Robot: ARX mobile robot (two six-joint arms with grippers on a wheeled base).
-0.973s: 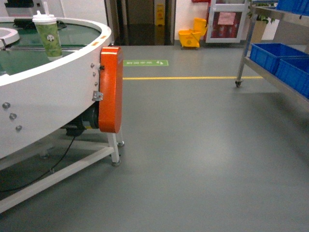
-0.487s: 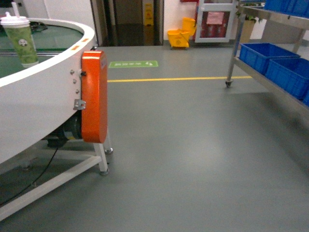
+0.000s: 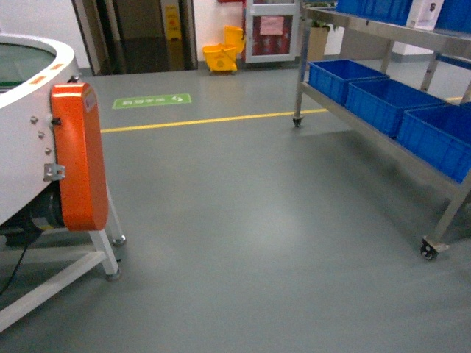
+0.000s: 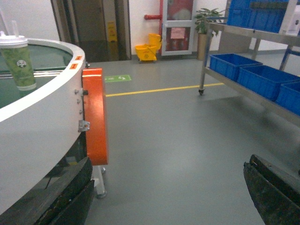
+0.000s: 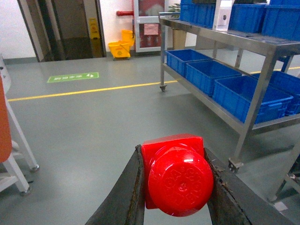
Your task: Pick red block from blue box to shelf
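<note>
Glossy red plastic block (image 5: 176, 180) sits pinched between the right gripper's (image 5: 176, 187) dark fingers (image 5: 129, 197), stud toward the camera, stainless-steel shelf (image 5: 243, 44) ahead-right; left gripper (image 4: 164, 197) spread wide, holding nothing.

Right gripper clamped on the block, left gripper spread and empty

In the right wrist view the right gripper (image 5: 176, 197) has its two dark fingers (image 5: 126, 192) pressed against opposite sides of the red block (image 5: 176, 180), whose round stud faces the camera; the gripper is held level, above the floor. In the left wrist view the left gripper (image 4: 168, 197) has its black fingers (image 4: 274, 190) set wide apart at the lower corners, nothing between them. Neither arm shows in the head view.
</note>
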